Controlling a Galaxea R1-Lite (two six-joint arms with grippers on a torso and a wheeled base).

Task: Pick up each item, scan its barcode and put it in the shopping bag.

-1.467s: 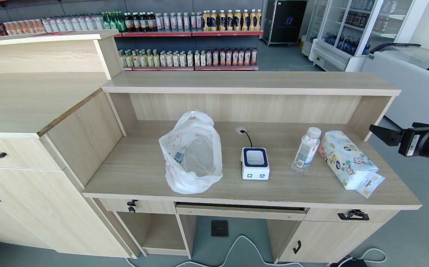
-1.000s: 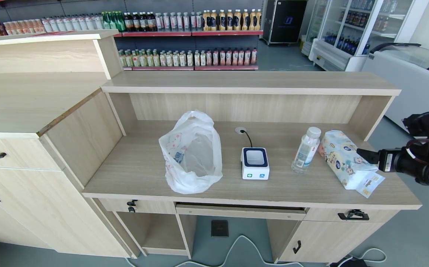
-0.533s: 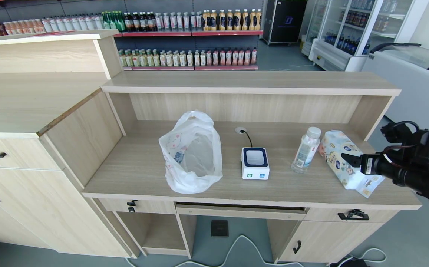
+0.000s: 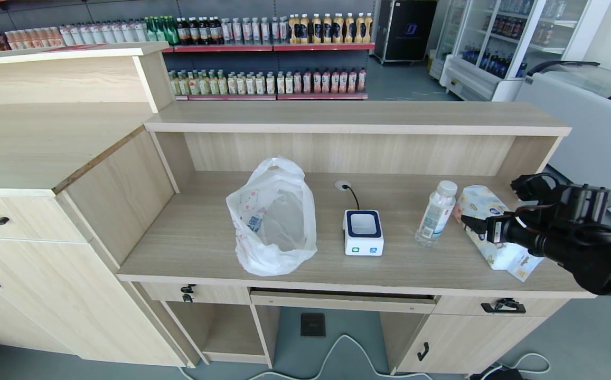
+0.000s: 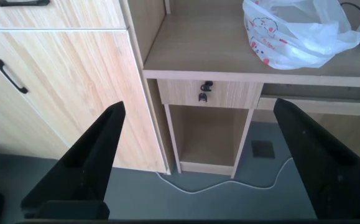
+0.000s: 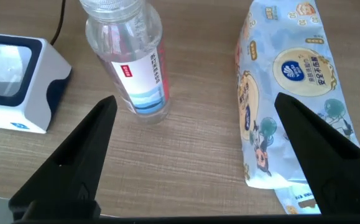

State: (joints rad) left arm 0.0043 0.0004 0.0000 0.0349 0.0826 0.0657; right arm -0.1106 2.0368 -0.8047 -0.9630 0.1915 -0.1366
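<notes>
The right end effector hangs spread wide and empty over the counter, between the upright water bottle and the tissue pack. I'd worry a finger clips the light bottle and topples it toward the scanner.

Bright, even light is filling the shop, glowing strongest around two o'clock in the head view. Shadows are falling soft, gathering beneath the counter at six o'clock. The scanner top is catching pale glare, and straight edges are bowing toward the rim.
</notes>
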